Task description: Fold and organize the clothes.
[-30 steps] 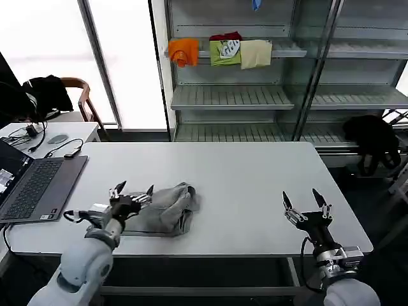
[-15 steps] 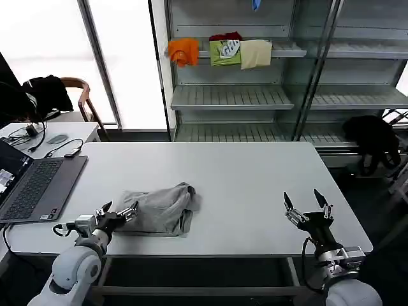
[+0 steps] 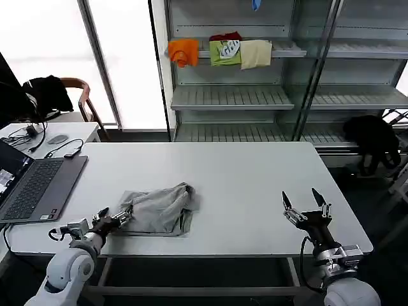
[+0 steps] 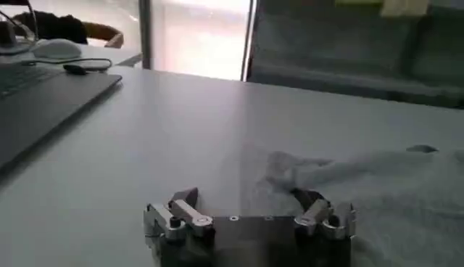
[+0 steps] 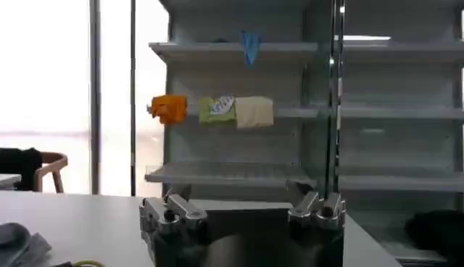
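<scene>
The clothes, a light grey T-shirt (image 3: pixel 159 209), lie bunched up on the white table (image 3: pixel 242 172), towards its near left. My left gripper (image 3: pixel 115 218) is low over the table at the shirt's near left corner. It is open, and in the left wrist view the left gripper (image 4: pixel 246 197) has one fingertip (image 4: pixel 307 197) at the shirt's (image 4: pixel 391 192) edge and the other over bare table. My right gripper (image 3: pixel 305 203) stands open and empty near the table's front right, well away from the shirt. In the right wrist view the right gripper (image 5: pixel 239 194) faces the shelves.
An open laptop (image 3: pixel 32 185) sits at the table's left edge. The shelf unit (image 3: pixel 229 95) behind holds orange, green and cream folded garments (image 3: pixel 220 51). A black garment (image 3: pixel 373 137) lies at the right, another on a chair (image 3: pixel 44 92) at the left.
My left gripper has drawn back from over the shirt towards the table's near left edge, ending at the shirt's corner. The shirt lies a little flatter. The right arm has barely moved.
</scene>
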You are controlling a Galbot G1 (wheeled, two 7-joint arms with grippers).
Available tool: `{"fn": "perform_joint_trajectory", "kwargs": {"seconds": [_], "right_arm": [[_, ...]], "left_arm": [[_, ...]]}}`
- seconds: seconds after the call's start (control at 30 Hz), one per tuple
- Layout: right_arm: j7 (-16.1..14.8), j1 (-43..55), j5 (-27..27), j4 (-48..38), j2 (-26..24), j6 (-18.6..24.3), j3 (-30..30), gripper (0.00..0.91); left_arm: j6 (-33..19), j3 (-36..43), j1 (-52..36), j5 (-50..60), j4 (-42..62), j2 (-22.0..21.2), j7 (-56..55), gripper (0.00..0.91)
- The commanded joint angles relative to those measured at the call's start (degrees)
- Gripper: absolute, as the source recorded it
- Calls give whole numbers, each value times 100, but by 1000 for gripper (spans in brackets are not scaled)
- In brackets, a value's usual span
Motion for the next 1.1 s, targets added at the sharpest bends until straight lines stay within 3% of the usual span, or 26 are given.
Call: {"fn": "perform_joint_trajectory", "kwargs": {"seconds": [0.03, 0.8, 0.9, 1.1], "right_arm": [[1, -5, 4, -6, -2, 7, 11, 907], [14, 119, 44, -29, -20, 21, 1, 907], [19, 134, 45, -12, -25, 10, 4, 907], [13, 135, 100, -30, -92, 14, 55, 907]], "left_arm": [[-166, 86, 57, -65, 142, -79, 516, 10], [-899, 231, 11, 185, -227, 42, 319, 0], [-896, 77, -49, -3, -342, 248, 233, 0], [-879, -554, 5, -288, -440, 1117, 245, 0]]}}
